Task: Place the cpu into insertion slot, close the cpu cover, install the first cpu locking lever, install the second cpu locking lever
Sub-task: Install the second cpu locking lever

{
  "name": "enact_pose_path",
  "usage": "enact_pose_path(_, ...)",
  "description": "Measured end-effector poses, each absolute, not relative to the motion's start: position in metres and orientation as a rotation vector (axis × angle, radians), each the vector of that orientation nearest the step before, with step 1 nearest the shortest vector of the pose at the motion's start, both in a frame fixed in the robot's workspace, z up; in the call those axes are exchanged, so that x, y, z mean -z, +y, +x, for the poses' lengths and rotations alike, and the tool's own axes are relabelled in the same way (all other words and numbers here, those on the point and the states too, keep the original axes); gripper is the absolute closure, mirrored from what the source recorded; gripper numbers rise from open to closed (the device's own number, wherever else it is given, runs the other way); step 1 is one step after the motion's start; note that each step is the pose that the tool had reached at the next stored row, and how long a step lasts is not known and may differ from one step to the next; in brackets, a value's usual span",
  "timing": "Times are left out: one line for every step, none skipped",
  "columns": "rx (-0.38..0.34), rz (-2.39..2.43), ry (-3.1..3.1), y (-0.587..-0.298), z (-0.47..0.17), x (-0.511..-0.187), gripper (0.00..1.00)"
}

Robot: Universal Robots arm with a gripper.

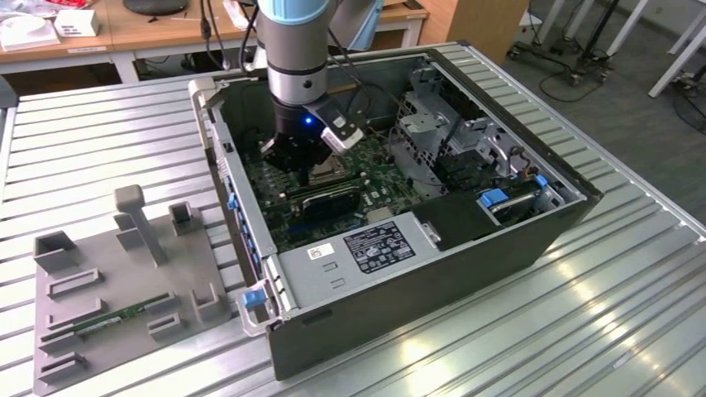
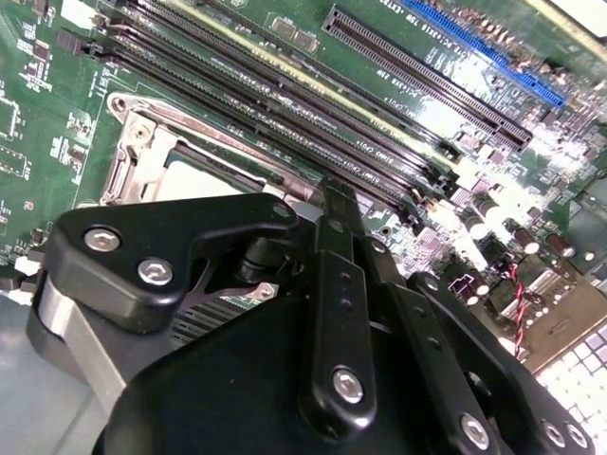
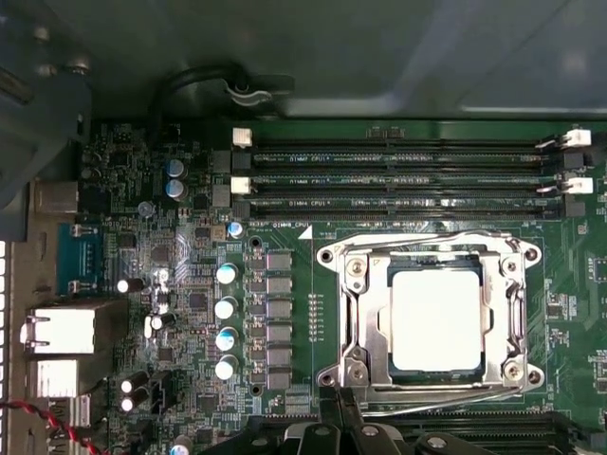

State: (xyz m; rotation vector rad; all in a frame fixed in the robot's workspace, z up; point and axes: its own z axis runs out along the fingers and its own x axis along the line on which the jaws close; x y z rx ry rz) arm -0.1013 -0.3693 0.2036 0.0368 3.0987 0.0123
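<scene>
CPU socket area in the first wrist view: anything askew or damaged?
Nothing stands out. The small square silver-faced cpu sits flat and square in the metal-rimmed insertion slot, and the thin silver frame cpu cover lies closed around it with its edges parallel. The black gripper sits at the socket's edge. No debris on the green motherboard.

Just beyond the jaws, long black memory slots crowd the flat silver metal cpu cover; above it lies open room.
</scene>
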Motion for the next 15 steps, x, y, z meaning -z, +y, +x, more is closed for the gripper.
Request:
enact_pose_path(-0.012,0.037,3.099,-0.3686,-0.1013,-0.2034,0.89)
enact_pose_path(-0.012,0.037,3.099,-0.3681,-0.1013,-0.2033,0.89)
enact_pose_path(-0.013,0.037,3.099,-0.3678,-0.1012,-0.2031,0.89)
enact_pose_path(-0.013,0.037,3.099,-0.3675,-0.1012,-0.2029,0.89)
enact_pose_path(-0.013,0.037,3.099,-0.3673,-0.1012,-0.2027,0.89)
enact_pose_path(-0.013,0.037,3.099,-0.3671,-0.1012,-0.2025,0.89)
enact_pose_path(-0.012,0.037,3.099,-0.367,-0.1013,-0.2023,0.89)
enact_pose_path(-0.012,0.037,3.099,-0.3669,-0.1012,-0.2022,0.89)
enact_pose_path(-0.012,0.037,3.099,-0.3668,-0.1013,-0.2019,0.89)
enact_pose_path(-0.013,0.037,3.099,-0.3667,-0.1013,-0.2018,0.89)
enact_pose_path(-0.013,0.037,3.099,-0.3667,-0.1013,-0.2017,0.89)
enact_pose_path(-0.013,0.037,3.099,-0.3667,-0.1013,-0.2015,0.89)
enact_pose_path(-0.013,0.037,3.099,-0.3667,-0.1013,-0.2012,0.89)
enact_pose_path(-0.013,0.037,3.099,-0.3666,-0.1012,-0.2009,0.89)
enact_pose_path(-0.013,0.037,3.099,-0.3665,-0.1012,-0.2007,0.89)
